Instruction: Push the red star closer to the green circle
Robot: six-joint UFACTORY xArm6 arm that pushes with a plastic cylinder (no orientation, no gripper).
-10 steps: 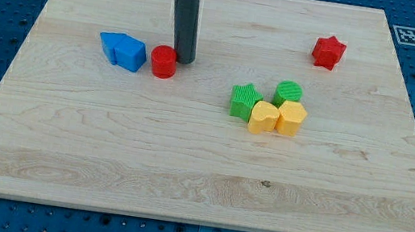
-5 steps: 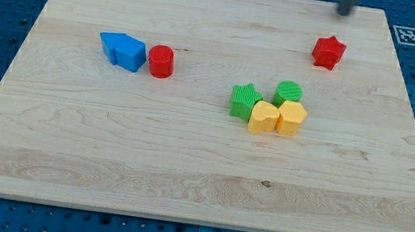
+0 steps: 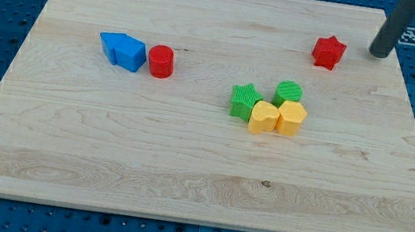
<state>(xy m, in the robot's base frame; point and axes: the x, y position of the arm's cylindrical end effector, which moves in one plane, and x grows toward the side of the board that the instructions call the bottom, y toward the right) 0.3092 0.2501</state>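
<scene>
The red star [image 3: 329, 52] lies near the view's upper right on the wooden board [image 3: 105, 150]. The green circle [image 3: 289, 92] sits below and to its left, close to a green star [image 3: 244, 101] and touching a yellow heart-like block [image 3: 263, 117] and a yellow block [image 3: 292, 118]. My tip [image 3: 379, 53] is down at the board's right side, to the right of the red star with a gap between them.
A red cylinder [image 3: 160, 61] stands at the view's left next to two blue blocks [image 3: 123, 50]. A marker tag [image 3: 408, 35] sits at the board's top right corner, just beside my rod.
My rod left the red cylinder, crossed to the view's upper right, and has now come to the right of the red star. No block has moved.
</scene>
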